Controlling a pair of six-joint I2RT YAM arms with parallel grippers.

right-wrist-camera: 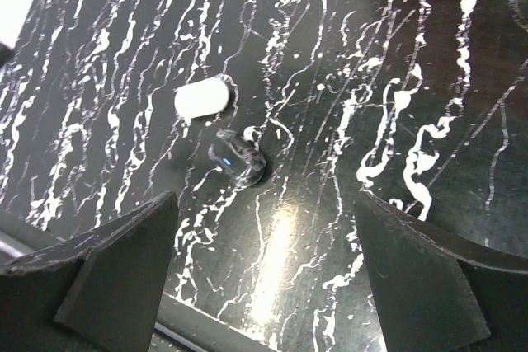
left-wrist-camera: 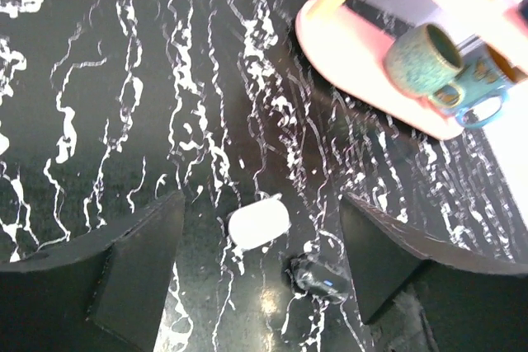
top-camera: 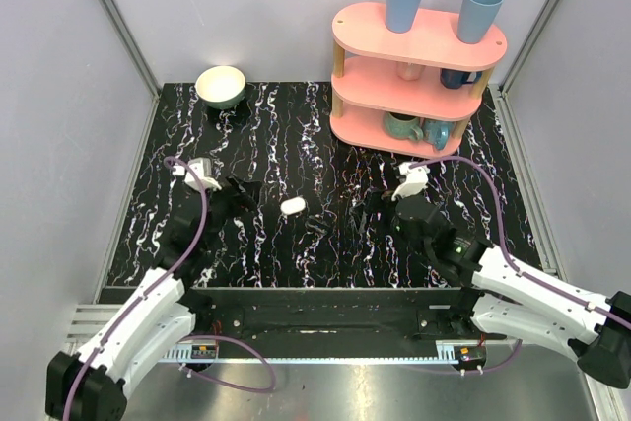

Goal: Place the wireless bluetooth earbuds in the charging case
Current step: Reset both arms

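The white pill-shaped charging case lies shut on the black marble table, between the two arms. In the left wrist view the case lies below and between the open fingers of my left gripper. A small dark glossy object with a blue light lies just right of the case; it also shows in the left wrist view and the right wrist view. My right gripper is open and empty, right of both. No white earbuds are in view.
A pink three-tier shelf with blue cups and mugs stands at the back right. A pale bowl sits at the back left. Grey walls close in the table on three sides.
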